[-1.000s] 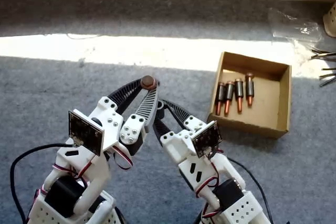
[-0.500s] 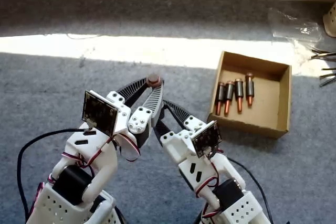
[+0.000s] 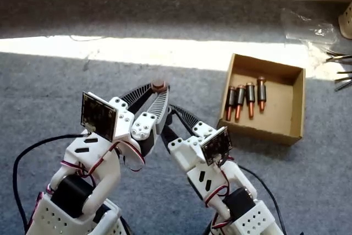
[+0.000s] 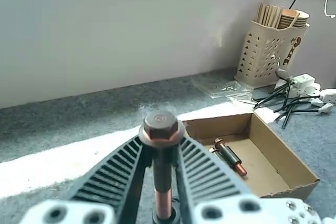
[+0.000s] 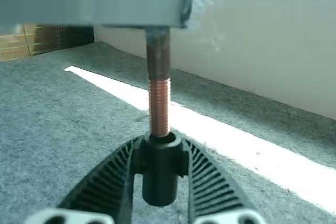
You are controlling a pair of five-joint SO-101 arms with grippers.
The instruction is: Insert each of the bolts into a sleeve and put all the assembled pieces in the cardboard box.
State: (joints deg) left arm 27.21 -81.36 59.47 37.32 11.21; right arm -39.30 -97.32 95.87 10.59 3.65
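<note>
My left gripper [image 3: 156, 93] is shut on a copper bolt [image 4: 162, 167], held upright with its hex head [image 3: 159, 85] on top. Just below it, my right gripper [image 5: 159, 166] is shut on a black sleeve [image 5: 159, 174], its bore facing up. The bolt's threaded tip [image 5: 159, 109] enters the sleeve's mouth. Both grippers [image 3: 168, 122] meet left of the cardboard box [image 3: 295, 103], above the grey carpet. Several assembled pieces [image 3: 246, 98] lie side by side in the box [image 4: 278, 157].
A clear plastic bag [image 3: 308, 26] lies behind the box. Cables and a power strip [image 4: 304, 85] and a beige holder [image 4: 270, 43] stand near the wall at the far right. A sunlit band [image 3: 137, 53] crosses the carpet.
My left arm has shifted slightly right and toward the right gripper, bringing the bolt over the sleeve. The right arm has stayed still.
</note>
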